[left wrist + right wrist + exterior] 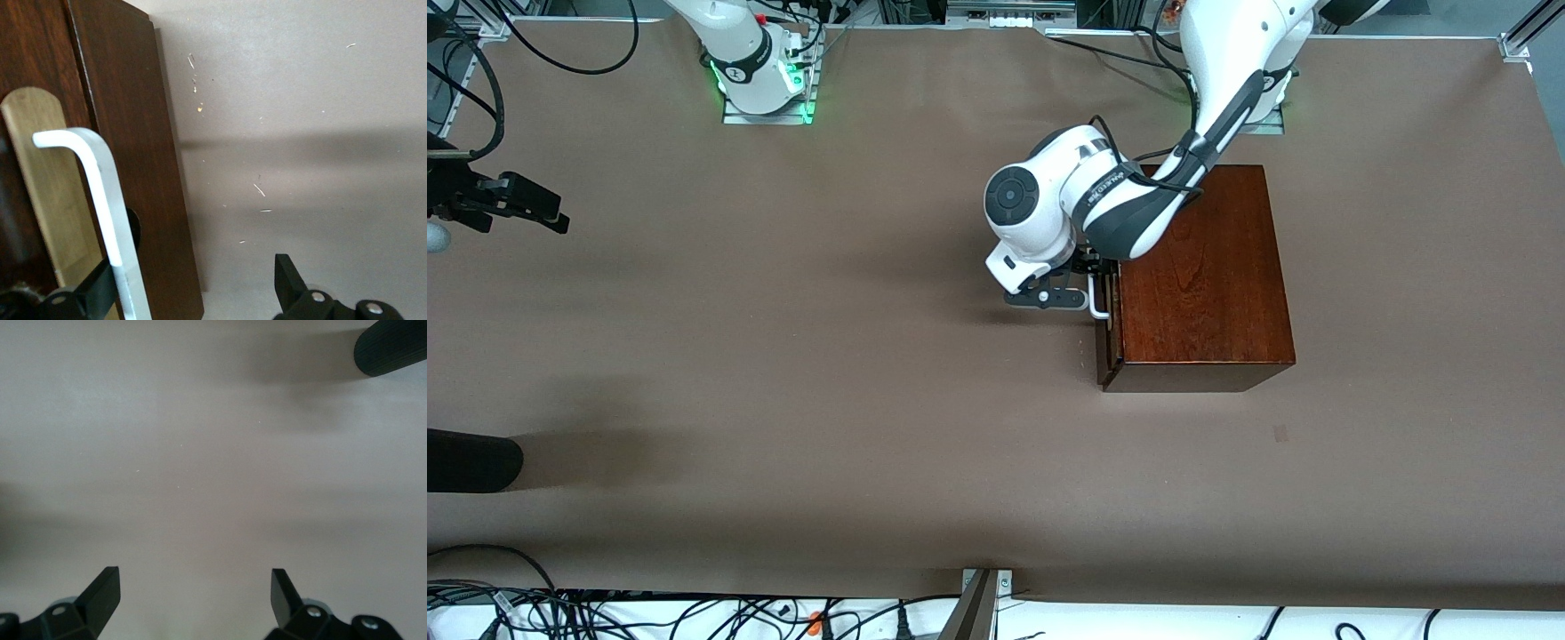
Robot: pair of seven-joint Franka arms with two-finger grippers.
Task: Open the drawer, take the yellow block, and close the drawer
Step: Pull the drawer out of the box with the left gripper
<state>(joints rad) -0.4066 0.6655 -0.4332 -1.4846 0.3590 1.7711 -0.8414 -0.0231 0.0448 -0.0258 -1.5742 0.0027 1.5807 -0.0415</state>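
Note:
The dark reddish-brown wooden box (1209, 276) stands toward the left arm's end of the table. Its drawer (1106, 333) faces the right arm's end and shows a thin dark gap at its top edge. My left gripper (1092, 283) is open at the white bar handle (1100, 300). In the left wrist view the handle (100, 180) crosses the drawer front (140, 133), one of the fingers (93, 293) sits against the bar, and the other finger is out over the table. The yellow block is hidden. My right gripper (538, 204) waits, open and empty, over bare table.
A dark rounded object (471, 460) pokes in at the table edge near the right gripper, also visible in the right wrist view as a black ribbed end (393, 347). Brown paper (827, 356) covers the table. Cables lie along the front edge.

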